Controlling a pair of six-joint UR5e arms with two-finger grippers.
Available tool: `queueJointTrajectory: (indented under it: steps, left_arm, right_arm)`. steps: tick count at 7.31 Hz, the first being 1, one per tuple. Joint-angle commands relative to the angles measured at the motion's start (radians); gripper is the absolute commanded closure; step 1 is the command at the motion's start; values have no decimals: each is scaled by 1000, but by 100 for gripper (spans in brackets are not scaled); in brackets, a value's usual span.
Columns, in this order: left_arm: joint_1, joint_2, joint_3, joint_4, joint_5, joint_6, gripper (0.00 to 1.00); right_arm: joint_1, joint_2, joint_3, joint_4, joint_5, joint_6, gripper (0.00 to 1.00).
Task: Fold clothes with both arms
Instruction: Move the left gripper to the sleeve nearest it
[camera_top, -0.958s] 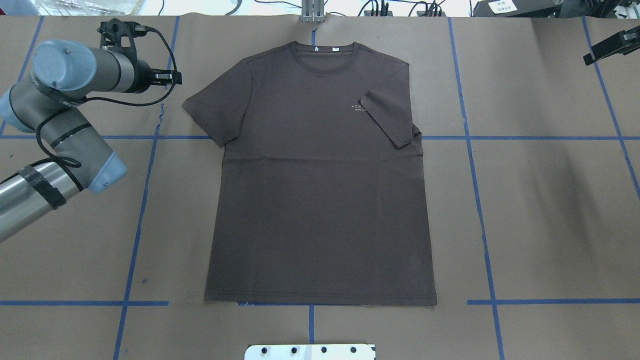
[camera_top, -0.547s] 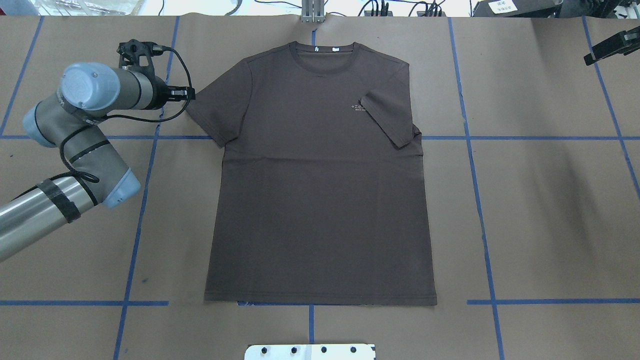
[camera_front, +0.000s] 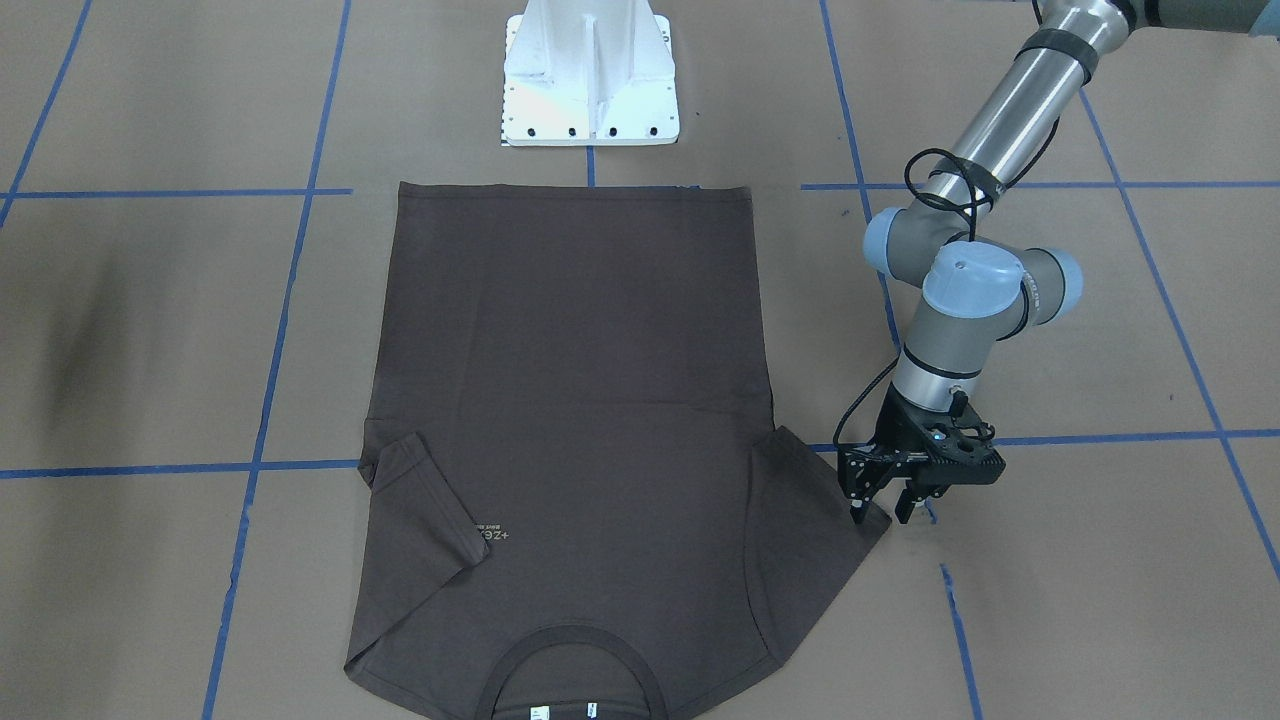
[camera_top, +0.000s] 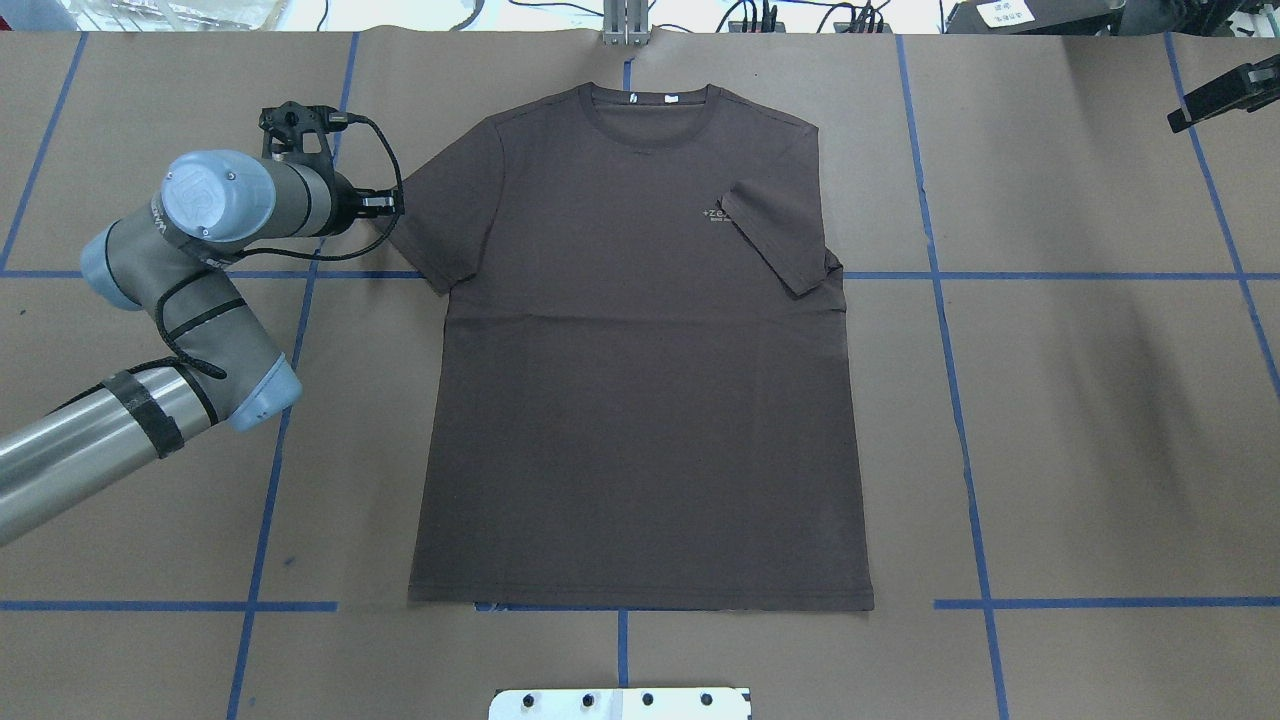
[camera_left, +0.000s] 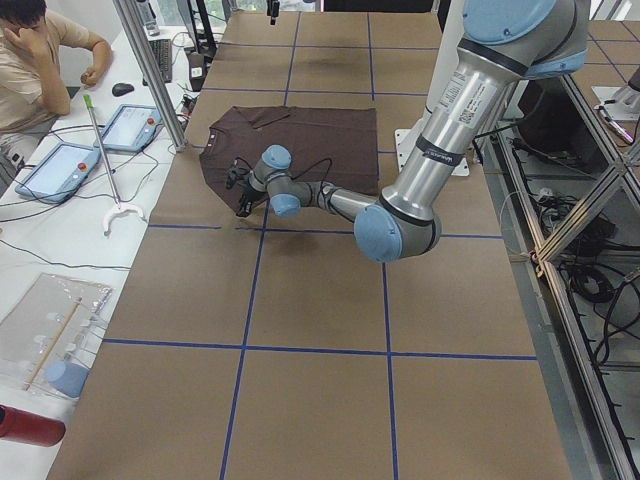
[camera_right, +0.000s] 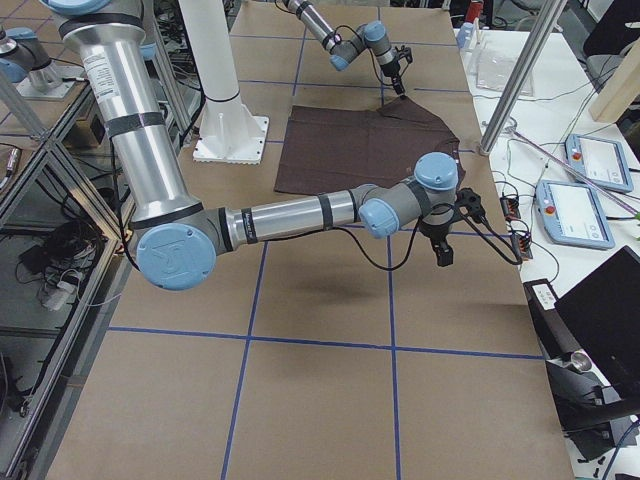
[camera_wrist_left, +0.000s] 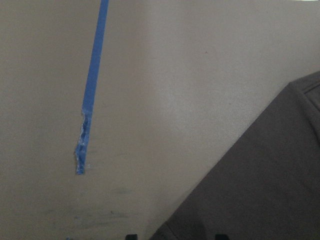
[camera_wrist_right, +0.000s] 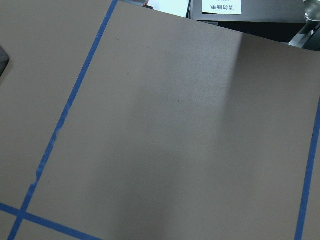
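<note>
**Front-facing view.** The dark brown T-shirt (camera_front: 570, 380) lay flat on the brown-papered table (camera_front: 1100, 620). Its hem was at 12 o'clock by the white pedestal (camera_front: 588, 70) and its collar at 6. The pale chest logo (camera_front: 493, 537) read "+ZE" upside down, with the rest hidden under the folded sleeve (camera_front: 420, 500) at 8 o'clock. The white neck tags (camera_front: 562, 712) were too small to read. The left gripper (camera_front: 881, 514) stood at the shirt's 4 o'clock with its fingers spread. One tip was on the corner of the spread sleeve (camera_front: 810, 510) and the other over bare paper.

**Overhead view.** The left arm (camera_top: 100, 440) stretched in from 8 o'clock, its gripper at the shirt's 10 o'clock. The right gripper (camera_top: 1215, 95) showed at the frame's 2 o'clock, well apart from the shirt. I could not tell whether it was spread or pressed together. Blue tape (camera_top: 940, 275) gridded the paper.

**Left view.** A person (camera_left: 40, 60) sat at 10 o'clock beside two tablets (camera_left: 130, 128). At 8 o'clock a clear packet (camera_left: 50, 330) held what looked like a thin stick.

**Right view.** The right arm (camera_right: 300, 212) stretched across the middle. Its gripper hung over bare paper at the shirt's 5 o'clock.

**Left wrist view.** The sleeve corner filled the 5 o'clock part, and a torn tape end lay at 9.

**Right wrist view.** This showed bare paper and tape. A white label (camera_wrist_right: 221, 6) at 12 o'clock bore upside-down print that I could not read.
</note>
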Motion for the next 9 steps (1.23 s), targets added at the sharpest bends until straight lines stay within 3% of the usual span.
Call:
queueJointTrajectory:
  steps: [1, 3, 5, 8, 9]
  left_arm:
    - [0, 0, 10, 1, 4, 4, 41]
    - [0, -1, 17, -1, 4, 4, 41]
    - [0, -3, 16, -1, 4, 4, 63]
    - [13, -1, 18, -1, 5, 6, 63]
    - [14, -4, 16, 1, 4, 4, 82]
  right_arm:
    - [0, -3, 0, 0, 0, 0, 0]
    - [0, -3, 0, 0, 0, 0, 0]
    - [0, -3, 0, 0, 0, 0, 0]
    - [0, -3, -3, 0, 0, -1, 0]
    - [1, -3, -3, 0, 0, -1, 0]
